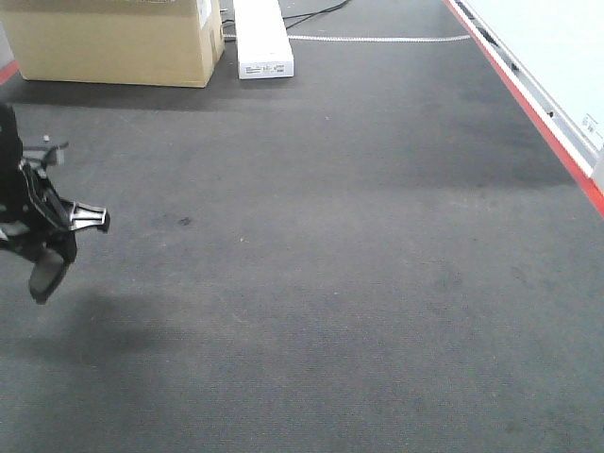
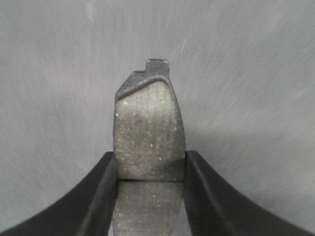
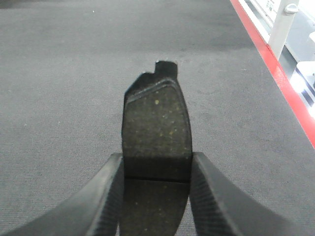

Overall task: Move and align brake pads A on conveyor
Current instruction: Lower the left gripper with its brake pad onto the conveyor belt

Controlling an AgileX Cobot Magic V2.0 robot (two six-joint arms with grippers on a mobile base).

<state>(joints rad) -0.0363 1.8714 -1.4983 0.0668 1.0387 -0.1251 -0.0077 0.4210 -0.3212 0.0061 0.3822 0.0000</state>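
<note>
Each gripper holds one brake pad above the conveyor. In the left wrist view, my left gripper is shut on a dark grey gritty pad; its cross groove lies level with the fingertips and its notched end points away. The front view shows this gripper at the far left edge, raised over the belt, with the pad hanging down and a shadow beneath. In the right wrist view, my right gripper is shut on a second pad the same way. The right gripper is out of the front view.
A cardboard box stands at the belt's far left, with a long white box beside it. A red strip and white rail run along the right edge. The right wrist view shows this red strip and a white post.
</note>
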